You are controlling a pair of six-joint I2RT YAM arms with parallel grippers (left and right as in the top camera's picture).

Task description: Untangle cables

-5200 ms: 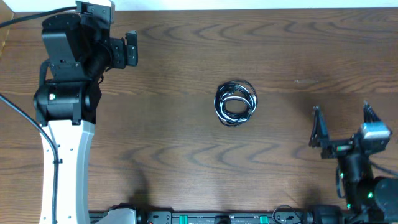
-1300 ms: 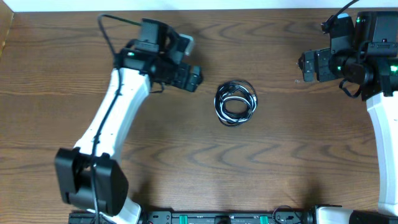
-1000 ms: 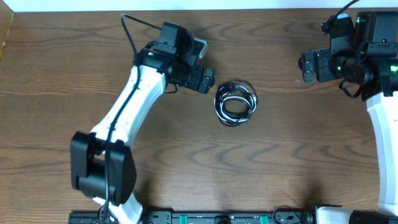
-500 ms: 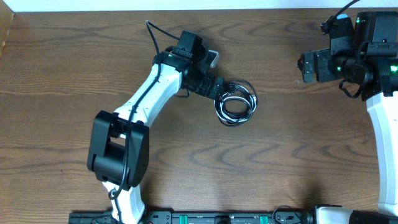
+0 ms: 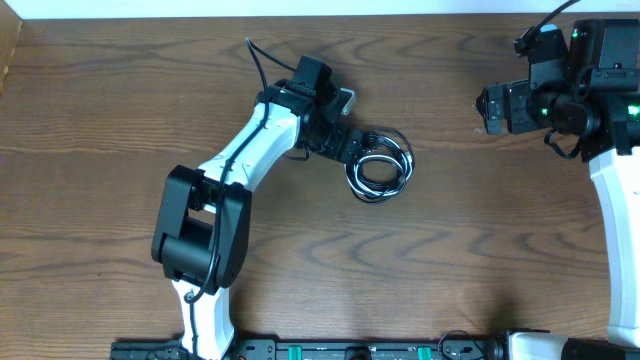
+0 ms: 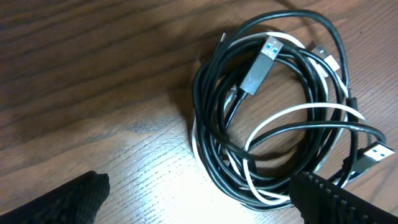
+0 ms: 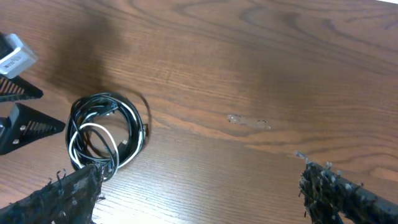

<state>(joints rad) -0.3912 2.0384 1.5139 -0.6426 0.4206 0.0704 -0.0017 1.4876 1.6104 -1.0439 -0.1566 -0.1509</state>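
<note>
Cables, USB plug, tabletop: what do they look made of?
Black cables: probably rubber or PVC jacket, smooth, slight sheen, bending in loops. White cable: likely the same. USB plug: dark moulded plastic body, metal tip with blue insert. Table: wood or wood-look laminate, visible grain, satin glare.

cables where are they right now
Overhead, the cables lie coiled near the table's middle, at the tips of the left jaws, well left of the right arm.
</note>
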